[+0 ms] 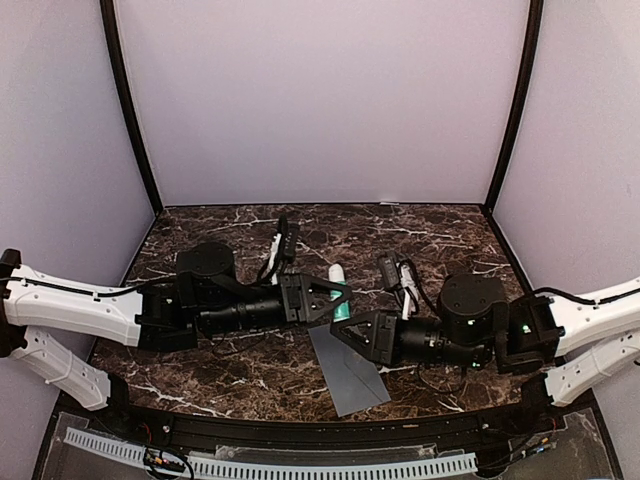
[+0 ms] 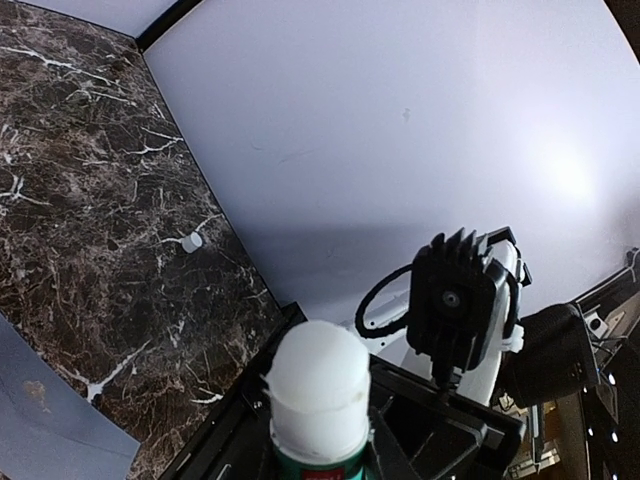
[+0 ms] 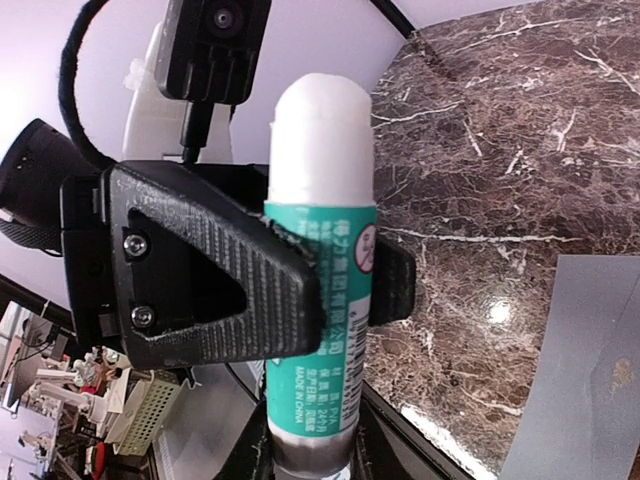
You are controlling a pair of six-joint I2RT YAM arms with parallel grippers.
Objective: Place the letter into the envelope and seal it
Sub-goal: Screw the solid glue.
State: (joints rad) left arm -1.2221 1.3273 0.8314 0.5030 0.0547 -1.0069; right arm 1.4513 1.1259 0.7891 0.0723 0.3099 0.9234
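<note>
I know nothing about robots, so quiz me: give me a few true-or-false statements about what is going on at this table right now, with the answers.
1. The left pincer is clamped on a green glue stick with a white top. True.
2. The grey envelope stands propped upright. False: it lies flat on the table, near the front edge.
3. The table has a dark marble pattern with white veins. True.
4. The glue stick lies on the table. False: the left pincer holds it up off the surface.
</note>
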